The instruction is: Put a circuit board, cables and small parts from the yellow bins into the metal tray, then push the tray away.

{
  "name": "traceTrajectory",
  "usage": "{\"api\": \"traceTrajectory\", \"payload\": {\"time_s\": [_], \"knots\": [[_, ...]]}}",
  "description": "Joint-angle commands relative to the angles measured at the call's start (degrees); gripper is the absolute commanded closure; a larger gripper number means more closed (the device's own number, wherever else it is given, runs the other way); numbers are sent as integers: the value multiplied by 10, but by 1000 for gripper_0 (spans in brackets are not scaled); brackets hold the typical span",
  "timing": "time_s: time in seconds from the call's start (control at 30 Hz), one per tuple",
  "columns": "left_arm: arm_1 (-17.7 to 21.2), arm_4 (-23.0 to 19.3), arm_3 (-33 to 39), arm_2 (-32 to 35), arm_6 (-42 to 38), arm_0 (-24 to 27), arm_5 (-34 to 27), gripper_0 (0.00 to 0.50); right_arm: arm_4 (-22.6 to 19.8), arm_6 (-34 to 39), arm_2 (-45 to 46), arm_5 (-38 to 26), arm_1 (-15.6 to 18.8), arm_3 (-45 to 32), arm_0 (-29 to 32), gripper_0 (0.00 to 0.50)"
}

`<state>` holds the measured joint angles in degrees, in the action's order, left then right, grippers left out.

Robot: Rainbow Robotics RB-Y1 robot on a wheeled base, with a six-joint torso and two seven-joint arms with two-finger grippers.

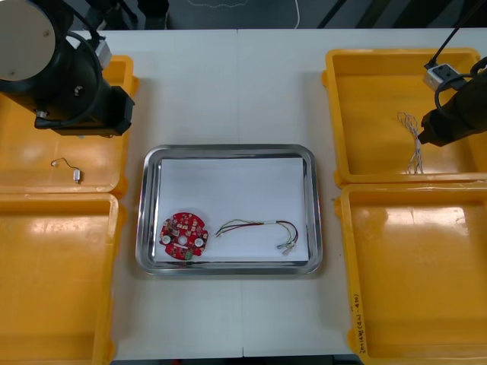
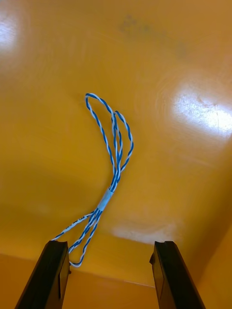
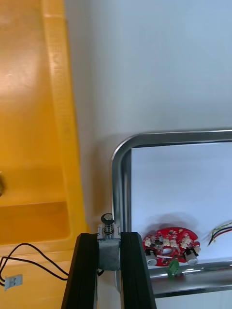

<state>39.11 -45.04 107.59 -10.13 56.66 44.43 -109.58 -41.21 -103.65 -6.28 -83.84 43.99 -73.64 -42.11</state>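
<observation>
Four yellow plastic bins [image 1: 53, 281] stand on the light table [image 1: 228, 84], two at each side. One shiny metal tray [image 1: 228, 148], white inside, lies between them. In the tray are one round red circuit board [image 1: 183, 236] and one red and yellow cable [image 1: 259, 228], close together but apart.

There are three cables in all. The second, a twisted blue and white cable [image 2: 113, 164], lies on the floor of the far right bin. The right gripper [image 2: 108, 244] hangs just over it with its fingers spread wide and nothing between them. The third, a thin black cable [image 1: 65, 162], hangs from the metal part in the left gripper.

The left gripper [image 3: 110, 235] is clamped on one small metal part [image 3: 109, 248]. It holds the part at the far left bin's edge, beside the tray's far left corner.

A seam runs down the middle of the pale table. Beyond the table's far edge the floor [image 1: 228, 11] is dark.
</observation>
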Motion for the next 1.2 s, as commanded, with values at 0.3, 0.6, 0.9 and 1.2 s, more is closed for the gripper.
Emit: {"api": "traceTrajectory", "payload": {"time_s": [0.3,0.6,0.9,1.2], "knots": [[-94,65,-4,-56,-30,34,-4,500,41,49,21,21,-16,-1,7,0],[-124,99,-76,-88,-17,34,-4,500,40,59,21,51,-25,26,7,0],[-140,103,-127,-108,-2,33,36,500,54,79,21,50,-37,37,5,0],[-150,126,-144,-127,14,14,83,500,60,92,21,46,-46,64,-9,0]]}}
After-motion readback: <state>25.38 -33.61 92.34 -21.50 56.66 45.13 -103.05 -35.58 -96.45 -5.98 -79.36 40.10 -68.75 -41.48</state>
